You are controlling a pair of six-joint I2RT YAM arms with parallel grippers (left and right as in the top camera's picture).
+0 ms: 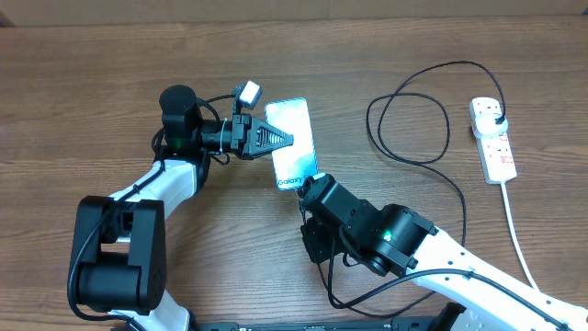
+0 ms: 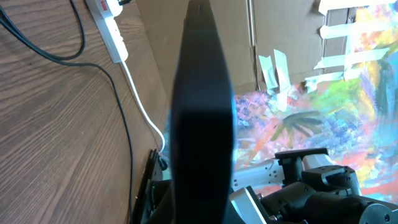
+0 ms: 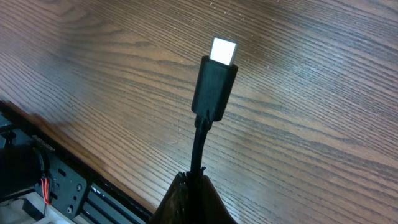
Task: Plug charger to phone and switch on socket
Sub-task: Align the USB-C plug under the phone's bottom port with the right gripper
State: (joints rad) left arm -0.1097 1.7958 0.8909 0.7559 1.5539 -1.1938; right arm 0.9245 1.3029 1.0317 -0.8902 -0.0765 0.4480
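Note:
The phone (image 1: pixel 292 140) has a lit light-blue screen and is held tilted above the table by my left gripper (image 1: pixel 276 140), which is shut on its left edge. In the left wrist view the phone (image 2: pixel 200 118) shows edge-on as a dark slab. My right gripper (image 1: pixel 308 188) is shut on the charger cable just behind its connector tip (image 3: pixel 219 62), right by the phone's near end. The black cable (image 1: pixel 432 156) loops across the table to a white plug (image 1: pixel 497 119) seated in the white socket strip (image 1: pixel 493 138).
The strip's thick white cord (image 1: pixel 516 234) runs toward the table's front right edge. The strip and cables also show in the left wrist view (image 2: pixel 112 25). The right arm's body (image 1: pixel 386 241) lies over the front middle of the table.

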